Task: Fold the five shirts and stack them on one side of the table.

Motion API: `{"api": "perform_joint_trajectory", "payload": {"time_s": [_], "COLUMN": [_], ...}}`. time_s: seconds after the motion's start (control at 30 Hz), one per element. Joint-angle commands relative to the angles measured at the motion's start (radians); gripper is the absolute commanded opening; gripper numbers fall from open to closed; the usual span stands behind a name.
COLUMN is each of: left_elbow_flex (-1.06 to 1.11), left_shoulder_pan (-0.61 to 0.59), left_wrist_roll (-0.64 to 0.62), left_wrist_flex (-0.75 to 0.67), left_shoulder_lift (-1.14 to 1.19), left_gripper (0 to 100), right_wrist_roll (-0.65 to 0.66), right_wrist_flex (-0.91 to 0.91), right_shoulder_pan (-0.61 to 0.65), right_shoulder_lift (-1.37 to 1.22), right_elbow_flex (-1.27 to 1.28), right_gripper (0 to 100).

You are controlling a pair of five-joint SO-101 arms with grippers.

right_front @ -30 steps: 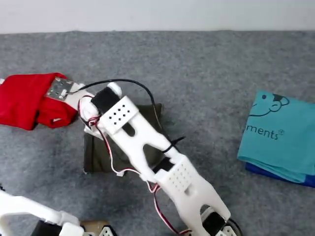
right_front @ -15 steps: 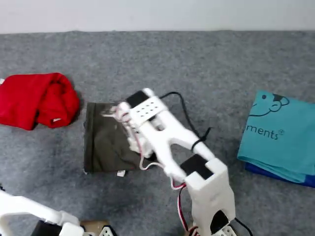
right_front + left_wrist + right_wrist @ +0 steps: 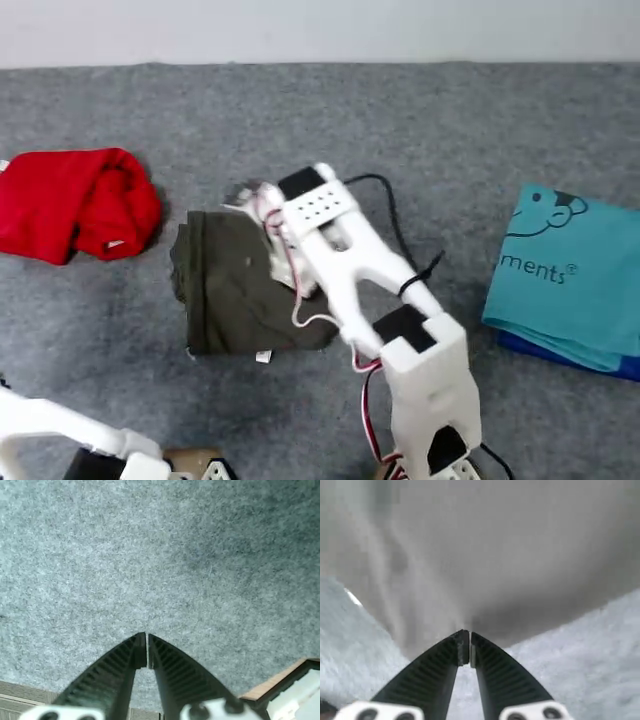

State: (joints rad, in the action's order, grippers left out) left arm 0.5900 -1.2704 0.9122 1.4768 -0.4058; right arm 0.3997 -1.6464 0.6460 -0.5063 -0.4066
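Observation:
A folded olive shirt [image 3: 225, 290] lies at the middle of the grey table [image 3: 420, 130], slightly askew. My right gripper [image 3: 243, 193] is at its right edge, shut on the cloth; in the right wrist view the shirt [image 3: 495, 555] spreads away from the closed tips of that gripper [image 3: 468, 633]. A bundled red shirt [image 3: 70, 205] rests at the far left. At the right edge a folded teal shirt [image 3: 565, 275] lies on a blue one [image 3: 560, 352]. My left gripper [image 3: 147, 636] is shut over bare table with nothing in it.
The left arm's white link [image 3: 60, 428] crosses the near left corner. A wooden piece [image 3: 280, 685] shows beside the left gripper. Open grey felt runs along the far side and between the olive shirt and the teal stack.
The right arm drew back from the red shirt to the olive shirt's right edge. The olive shirt has shifted slightly right and turned.

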Motion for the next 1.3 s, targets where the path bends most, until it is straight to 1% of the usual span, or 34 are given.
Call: {"api": "perform_joint_trajectory", "payload": {"time_s": [0.0, 0.13, 0.23, 0.33, 0.43, 0.63, 0.73, 0.83, 1.27], "left_elbow_flex": [-0.012, -0.012, -0.01, -0.01, -0.01, -0.01, -0.01, -0.01, -0.01], "left_shoulder_pan": [0.002, 0.002, 0.002, 0.002, -0.003, -0.008, -0.008, -0.008, 0.0], "left_wrist_roll": [0.006, 0.006, 0.006, 0.006, 0.006, 0.006, 0.006, 0.006, 0.006], "left_wrist_flex": [-0.015, -0.015, -0.015, -0.015, -0.015, -0.011, -0.011, -0.011, -0.014], "left_shoulder_lift": [-0.032, -0.032, -0.032, -0.032, -0.032, -0.032, -0.032, -0.032, -0.032], "left_gripper": [2, 2, 2, 2, 2, 2, 2, 2, 2], "right_wrist_roll": [0.011, 0.015, 0.017, 0.017, 0.018, 0.018, 0.018, 0.018, 0.011], "right_wrist_flex": [-0.01, 0.048, 0.171, 0.328, 0.432, 0.581, 0.607, 0.518, -0.058], "right_shoulder_pan": [0.09, 0.186, 0.214, 0.216, 0.213, 0.173, 0.137, 0.127, 0.176], "right_shoulder_lift": [0.048, -0.019, -0.09, -0.174, -0.257, -0.42, -0.49, -0.518, -0.516], "right_elbow_flex": [-0.19, -0.256, -0.278, -0.302, -0.358, -0.485, -0.571, -0.678, -1.129], "right_gripper": [0.9, 0.9, 0.9, 1.0, 1.0, 0.9, 0.9, 0.9, 1.0]}}
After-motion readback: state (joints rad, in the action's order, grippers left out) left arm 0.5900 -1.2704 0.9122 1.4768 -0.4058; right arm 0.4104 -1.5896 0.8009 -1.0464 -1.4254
